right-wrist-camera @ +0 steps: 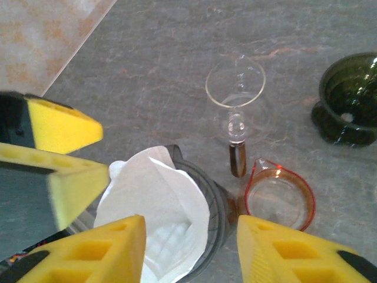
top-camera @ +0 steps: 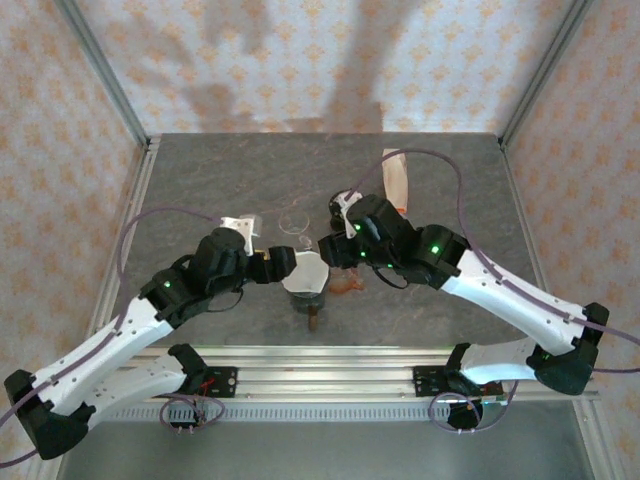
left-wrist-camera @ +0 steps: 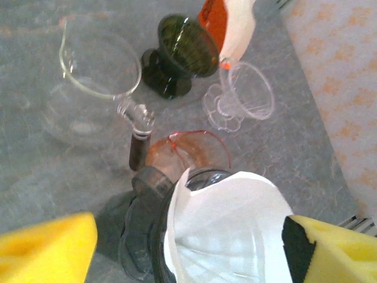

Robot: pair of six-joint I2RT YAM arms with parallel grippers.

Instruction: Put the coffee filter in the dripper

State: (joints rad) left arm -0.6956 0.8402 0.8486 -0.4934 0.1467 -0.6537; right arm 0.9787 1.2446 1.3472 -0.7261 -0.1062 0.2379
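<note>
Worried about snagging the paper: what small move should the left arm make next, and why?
Probably lift the left tool straight up: it stands open astride the coffee filter, which already sits in the grey dripper, paper close to one finger.

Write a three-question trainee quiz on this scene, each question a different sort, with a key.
1. True or false: the coffee filter lies inside the grey dripper.
2. Which stands nearest the grey dripper? A) orange dripper; B) green dripper; C) clear dripper.
3. Fill in: above the filter, the left tool has its jaws ____.

Key: 1 true; 2 A; 3 open.
</note>
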